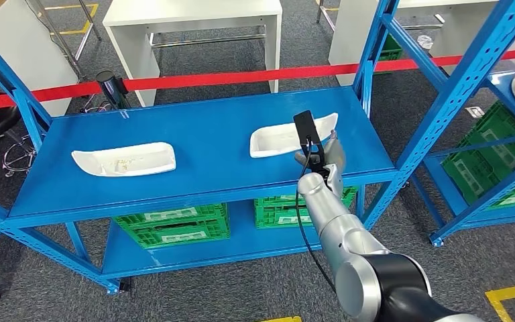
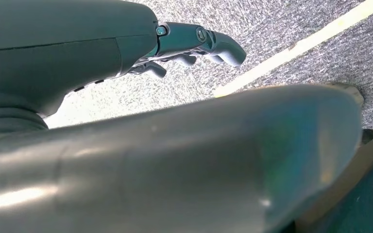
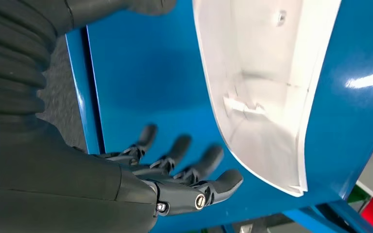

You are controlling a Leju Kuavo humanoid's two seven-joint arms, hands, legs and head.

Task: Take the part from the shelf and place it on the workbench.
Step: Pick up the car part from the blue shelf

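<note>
The right hand hovered with fingers spread and empty over the shelf's front right edge, just beside the white part lying there. A second white part lay toward the left edge. The left hand hung above the carpet, fingers loosely extended, holding nothing.

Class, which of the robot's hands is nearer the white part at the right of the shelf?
The right hand: open, just short of the white part. The left hand hangs over the floor.
</note>
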